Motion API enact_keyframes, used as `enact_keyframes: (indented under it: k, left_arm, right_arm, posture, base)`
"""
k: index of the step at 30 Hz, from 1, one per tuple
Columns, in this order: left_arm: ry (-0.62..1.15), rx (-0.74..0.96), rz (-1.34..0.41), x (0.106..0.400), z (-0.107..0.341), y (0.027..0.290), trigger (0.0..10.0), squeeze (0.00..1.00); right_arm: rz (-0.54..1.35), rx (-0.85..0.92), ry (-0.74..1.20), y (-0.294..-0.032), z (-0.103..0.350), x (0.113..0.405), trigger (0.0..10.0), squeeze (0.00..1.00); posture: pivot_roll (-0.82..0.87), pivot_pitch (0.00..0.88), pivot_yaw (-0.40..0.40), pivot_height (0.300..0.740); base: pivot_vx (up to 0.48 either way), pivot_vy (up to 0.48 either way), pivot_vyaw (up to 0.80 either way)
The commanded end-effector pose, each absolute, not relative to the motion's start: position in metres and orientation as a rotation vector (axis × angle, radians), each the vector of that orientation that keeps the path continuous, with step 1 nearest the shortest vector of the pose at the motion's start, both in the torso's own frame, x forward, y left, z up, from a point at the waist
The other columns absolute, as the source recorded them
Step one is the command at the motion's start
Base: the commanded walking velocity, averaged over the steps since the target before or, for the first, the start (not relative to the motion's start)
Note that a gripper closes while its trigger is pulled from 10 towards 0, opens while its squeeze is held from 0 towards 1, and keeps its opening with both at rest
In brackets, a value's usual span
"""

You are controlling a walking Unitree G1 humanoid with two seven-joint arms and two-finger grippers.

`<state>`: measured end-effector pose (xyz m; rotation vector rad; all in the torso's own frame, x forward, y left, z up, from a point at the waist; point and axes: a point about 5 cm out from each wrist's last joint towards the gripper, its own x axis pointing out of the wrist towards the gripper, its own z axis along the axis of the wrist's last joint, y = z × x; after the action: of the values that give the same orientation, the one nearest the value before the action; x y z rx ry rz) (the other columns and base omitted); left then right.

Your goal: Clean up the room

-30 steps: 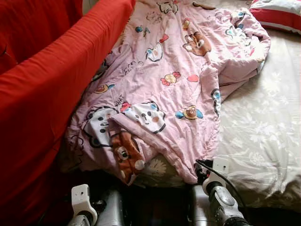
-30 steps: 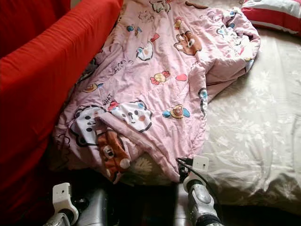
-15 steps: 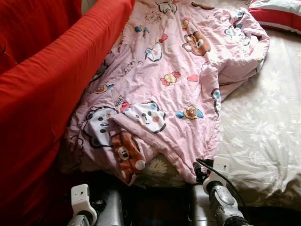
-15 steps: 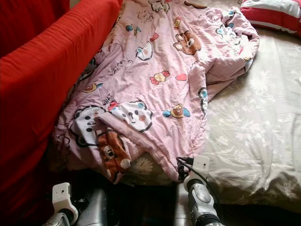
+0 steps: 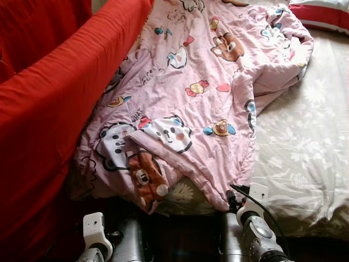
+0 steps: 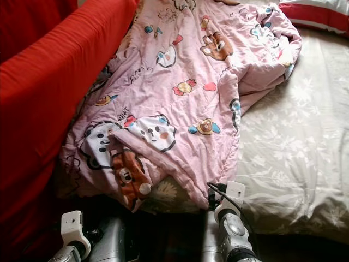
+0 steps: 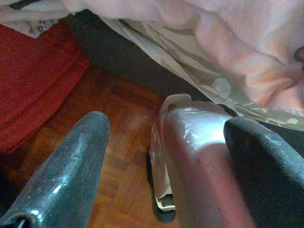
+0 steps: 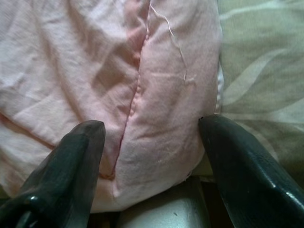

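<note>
A pink quilt printed with cartoon animals lies crumpled along the left side of the bed, and its near corner hangs over the bed's front edge. My right gripper is open at that corner, one finger on each side of the pink fold, not closed on it. In the eye views the right wrist sits just below the corner. My left gripper is open and low beside the bed, over the wooden floor. Its wrist is at the bottom left.
The bed's beige floral sheet lies bare on the right. A red cloth drapes a tall edge along the left side. A red and white pillow rests at the far right corner. A dark gap runs below the mattress edge.
The whole picture has shifted slightly, so the camera tipped down a little. The quilt and both arms stay about where they were.
</note>
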<state>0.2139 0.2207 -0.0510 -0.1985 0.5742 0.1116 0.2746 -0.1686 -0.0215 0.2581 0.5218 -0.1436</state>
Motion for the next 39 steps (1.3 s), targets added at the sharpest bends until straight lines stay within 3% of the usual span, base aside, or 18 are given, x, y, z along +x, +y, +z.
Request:
enact_keyframes:
  k: [1, 31, 32, 33, 39]
  left_arm:
    - [0.72, -0.197, 0.107, 0.181, -0.072, 0.218, 10.0, 0.0]
    - [0.738, -0.185, 0.097, 0.169, -0.077, 0.219, 10.0, 0.0]
    - [0.739, -0.185, 0.097, 0.169, -0.077, 0.219, 10.0, 0.0]
    - [0.739, -0.186, 0.098, 0.168, -0.077, 0.219, 10.0, 0.0]
    - [0.74, -0.189, 0.095, 0.167, -0.078, 0.219, 10.0, 0.0]
  right_arm:
    - [-0.157, 0.274, 0.562, -0.167, -0.028, 0.268, 10.0, 0.0]
    - [-0.113, 0.283, 0.614, -0.16, -0.034, 0.263, 10.0, 0.0]
    - [-0.113, 0.281, 0.617, -0.16, -0.035, 0.262, 4.6, 0.0]
    - [-0.111, 0.277, 0.62, -0.16, -0.035, 0.262, 0.3, 0.0]
    - [-0.105, 0.265, 0.63, -0.161, -0.036, 0.261, 0.0, 0.0]
  posture:
    - [0.03, 0.299, 0.065, 0.586]
    - [0.05, 0.344, 0.071, 0.586]
    - [0.05, 0.344, 0.07, 0.586]
    - [0.05, 0.344, 0.07, 0.586]
    - [0.04, 0.347, 0.067, 0.586]
  base:
    - [0.0, 0.0, 0.0]
    - [0.0, 0.0, 0.0]
    - [0.0, 0.0, 0.0]
    - [0.0, 0.0, 0.0]
    - [0.0, 0.0, 0.0]
